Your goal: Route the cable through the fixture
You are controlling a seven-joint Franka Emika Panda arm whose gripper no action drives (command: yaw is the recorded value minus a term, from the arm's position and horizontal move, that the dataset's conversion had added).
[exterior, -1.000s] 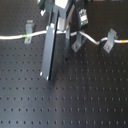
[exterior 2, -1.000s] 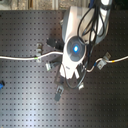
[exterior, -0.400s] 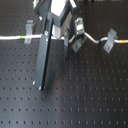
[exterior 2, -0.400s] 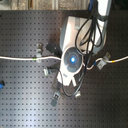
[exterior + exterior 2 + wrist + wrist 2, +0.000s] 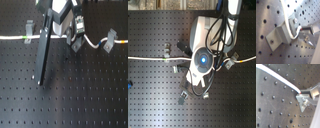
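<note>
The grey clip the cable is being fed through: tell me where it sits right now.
In the first wrist view the grey clip is bolted to the black perforated board, with the white cable running across it and the tool's tip right beside it.

A laboratory or robotics test bench is indicated. The whole work surface is formed by a black optical breadboard (image 5: pixel 75 100), drilled with a regular grid of threaded holes, as is seen in both exterior views. Small grey bent-metal clips (image 5: pixel 29 29) are bolted into these holes, and one such clip (image 5: pixel 282 32) is shown close up with its mounting screw in the first wrist view. A white robot arm (image 5: pixel 203 55), draped with black wiring, is mounted over the board in the second exterior view.
</note>
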